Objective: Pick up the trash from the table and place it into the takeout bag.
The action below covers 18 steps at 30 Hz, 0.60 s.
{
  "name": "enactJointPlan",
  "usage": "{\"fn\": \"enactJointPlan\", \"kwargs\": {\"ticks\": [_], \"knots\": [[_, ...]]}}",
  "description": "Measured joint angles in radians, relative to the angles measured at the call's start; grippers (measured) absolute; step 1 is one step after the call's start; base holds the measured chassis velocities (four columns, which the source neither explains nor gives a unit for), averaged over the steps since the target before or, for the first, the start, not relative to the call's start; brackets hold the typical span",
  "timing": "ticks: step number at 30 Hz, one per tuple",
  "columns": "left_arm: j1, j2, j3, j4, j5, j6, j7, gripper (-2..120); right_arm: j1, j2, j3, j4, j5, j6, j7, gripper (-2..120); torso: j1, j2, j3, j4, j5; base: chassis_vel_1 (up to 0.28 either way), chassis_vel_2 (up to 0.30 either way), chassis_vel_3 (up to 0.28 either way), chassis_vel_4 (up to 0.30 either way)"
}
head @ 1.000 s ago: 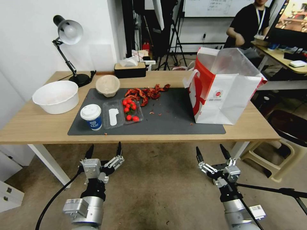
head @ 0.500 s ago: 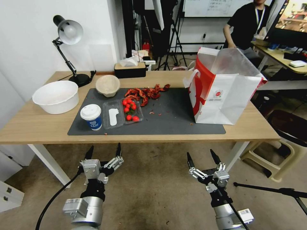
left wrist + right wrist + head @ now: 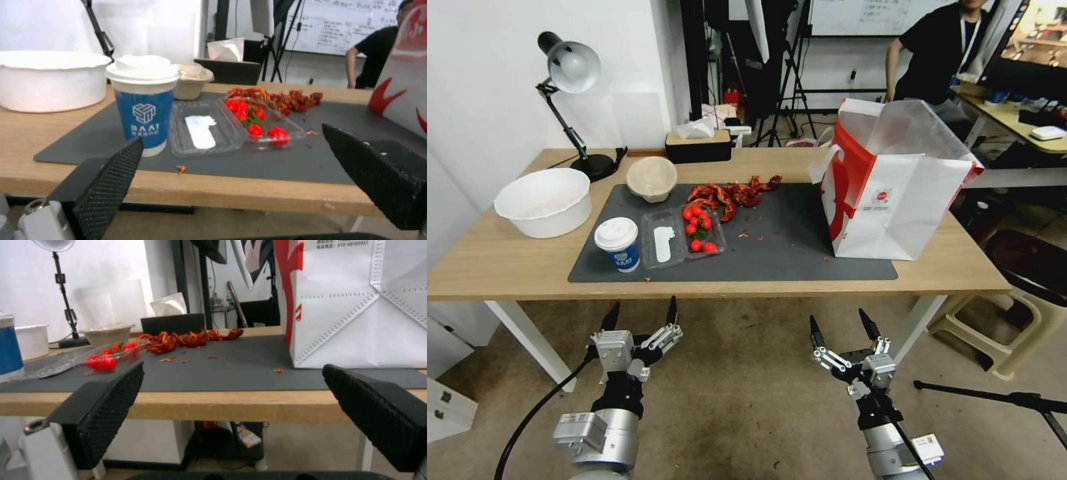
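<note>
Both grippers, left (image 3: 639, 313) and right (image 3: 837, 324), are held level in front of the table (image 3: 507, 267) edge with fingers spread wide and empty. Just beyond the left fingers stands the cup (image 3: 143, 103), likely light and crushable, best taken around its wall below the lid. Beyond it lie the tray (image 3: 684, 238), brittle red scraps (image 3: 730, 193) and bowl (image 3: 652, 177); the bag (image 3: 894, 193) stands past the right fingers.
</note>
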Motion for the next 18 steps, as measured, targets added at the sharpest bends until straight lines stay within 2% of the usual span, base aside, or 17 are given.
{"fn": "enactJointPlan", "kwargs": {"ticks": [5, 15, 18], "knots": [[-0.035, 0.009, -0.023, -0.014, -0.048, 0.027, -0.040, 100, -0.005, -0.005, 0.001, 0.011, -0.002, -0.008, 0.000, 100, 0.000, 0.000, 0.000, -0.0001, 0.0000, 0.000, 0.000, 0.000, 0.000], [-0.070, 0.031, -0.060, -0.010, -0.073, 0.042, -0.064, 100, 0.001, -0.008, 0.000, 0.010, -0.003, -0.011, 0.000, 100, 0.000, 0.000, 0.000, -0.0001, 0.0001, 0.000, 0.000, 0.000, 0.000], [-0.111, 0.044, -0.082, 0.039, -0.097, 0.024, -0.077, 100, 0.023, -0.017, -0.016, 0.003, -0.003, -0.023, 0.002, 100, 0.000, 0.000, 0.000, -0.0001, 0.0002, 0.000, 0.000, 0.000, 0.000]]}}
